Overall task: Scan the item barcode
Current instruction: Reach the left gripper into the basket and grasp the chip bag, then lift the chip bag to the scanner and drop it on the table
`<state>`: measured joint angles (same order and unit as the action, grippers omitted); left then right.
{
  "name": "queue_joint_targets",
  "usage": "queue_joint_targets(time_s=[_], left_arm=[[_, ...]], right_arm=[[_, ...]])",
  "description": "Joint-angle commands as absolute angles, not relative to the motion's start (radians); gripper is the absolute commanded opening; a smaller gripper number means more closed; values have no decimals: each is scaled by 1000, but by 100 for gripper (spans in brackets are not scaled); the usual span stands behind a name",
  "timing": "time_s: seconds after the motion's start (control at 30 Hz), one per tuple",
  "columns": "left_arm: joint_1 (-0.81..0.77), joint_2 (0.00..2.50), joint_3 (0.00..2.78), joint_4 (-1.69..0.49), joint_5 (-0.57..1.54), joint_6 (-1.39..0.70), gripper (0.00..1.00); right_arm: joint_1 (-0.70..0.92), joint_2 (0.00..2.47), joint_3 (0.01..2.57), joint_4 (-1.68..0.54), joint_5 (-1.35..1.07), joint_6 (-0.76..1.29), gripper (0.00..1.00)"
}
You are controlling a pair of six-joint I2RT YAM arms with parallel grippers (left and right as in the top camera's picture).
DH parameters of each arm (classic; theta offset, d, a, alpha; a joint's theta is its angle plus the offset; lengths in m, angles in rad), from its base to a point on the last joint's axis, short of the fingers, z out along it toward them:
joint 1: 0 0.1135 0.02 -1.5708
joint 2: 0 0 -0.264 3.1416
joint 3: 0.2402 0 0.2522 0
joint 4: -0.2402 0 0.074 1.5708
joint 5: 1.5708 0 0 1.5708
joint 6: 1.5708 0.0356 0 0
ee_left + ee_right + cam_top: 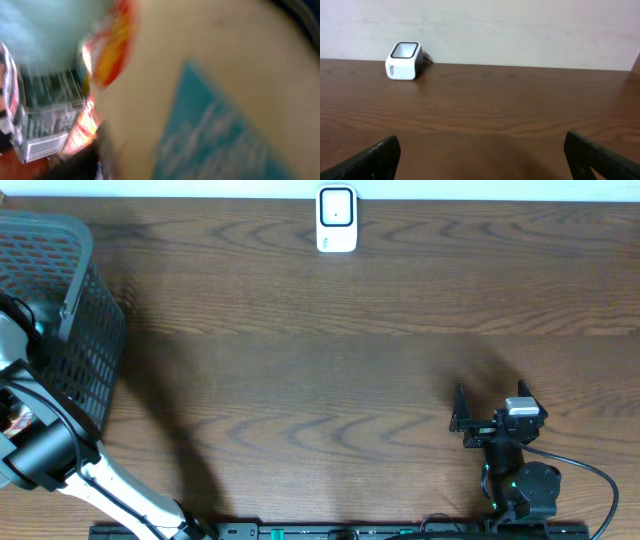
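Note:
The white barcode scanner [337, 218] stands at the table's far edge, and the right wrist view shows the scanner [403, 61] at upper left. My left arm reaches into the black mesh basket [60, 300] at the far left, its gripper hidden there. The left wrist view is badly blurred and filled by a cream item with a teal patch [210, 100], pressed close to the camera. Whether the jaws hold it does not show. My right gripper [488, 418] hovers above the table at the front right, open and empty [481, 145].
Around the cream item in the basket lie other packs: a red and orange one [112, 45] and a grey-white one [45, 125]. Bare brown wood table [320, 380] lies between basket, scanner and right arm. A pale wall [520, 25] rises behind the scanner.

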<state>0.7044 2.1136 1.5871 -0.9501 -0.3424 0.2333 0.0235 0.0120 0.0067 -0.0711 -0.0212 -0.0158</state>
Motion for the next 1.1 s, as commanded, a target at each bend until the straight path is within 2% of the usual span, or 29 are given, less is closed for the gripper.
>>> queue_joint_targets(time_s=[0.0,0.07,0.17,0.3,0.57,0.9,1.07], left_arm=[[715,2154,1553,-942,-323,215,40],[715,2149,1554,-942,-323,204,28],[714,2135,1568,-944,-323,154,24],[706,2091,1615,-952,-323,52,8],[665,1848,1670,-938,-304,-88,8],[655,1509,1670,-738,156,-93,7],[655,1382,1670,-628,199,-282,7]], right_arm=[[20,7,6,-78,-14,-16,99],[20,7,6,-78,-14,-16,99],[20,7,6,-78,-14,-16,99],[20,7,6,-78,-14,-16,99],[20,7,6,-78,-14,-16,99],[20,7,6,-78,-14,-16,99],[20,7,6,-78,-14,-16,99]])
